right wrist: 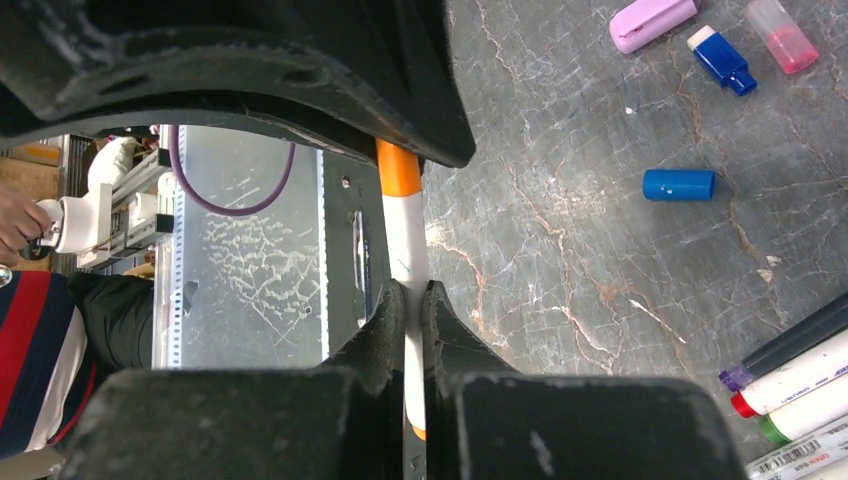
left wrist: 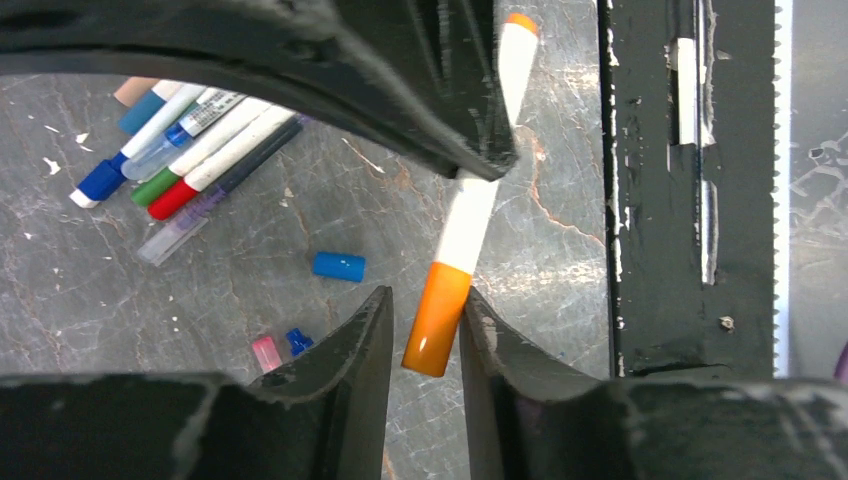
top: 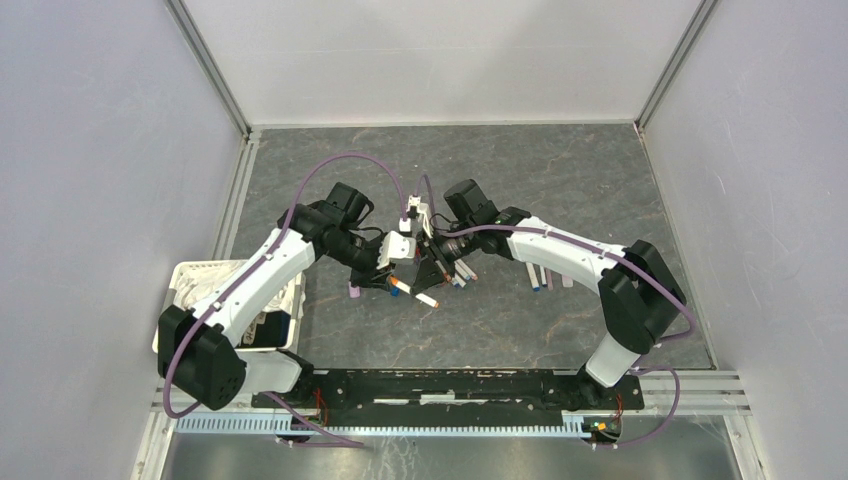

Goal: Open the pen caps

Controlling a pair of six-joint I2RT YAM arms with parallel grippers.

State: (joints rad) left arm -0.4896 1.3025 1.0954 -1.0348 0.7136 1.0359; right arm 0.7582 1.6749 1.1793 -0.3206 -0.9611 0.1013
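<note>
An orange-capped pen with a white barrel [left wrist: 470,215] is held in the air between my two grippers. My right gripper [right wrist: 413,287] is shut on the white barrel [right wrist: 408,240]. My left gripper [left wrist: 428,293] is open around the orange cap [left wrist: 435,320]: the cap touches one finger and a gap shows at the other. The cap sits on the pen. In the top view the two grippers meet at mid-table, left [top: 400,268] and right [top: 437,262]. A loose blue cap [left wrist: 338,266], a pink cap [left wrist: 266,352] and a lilac cap [right wrist: 652,22] lie on the table.
Several pens [left wrist: 200,150] lie bunched on the marble-grey table; more lie right of centre [top: 548,275]. A small blue piece [right wrist: 724,60] lies by the pink cap. A white basket [top: 190,280] stands at the left edge. The black base bar [top: 450,385] runs along the near edge.
</note>
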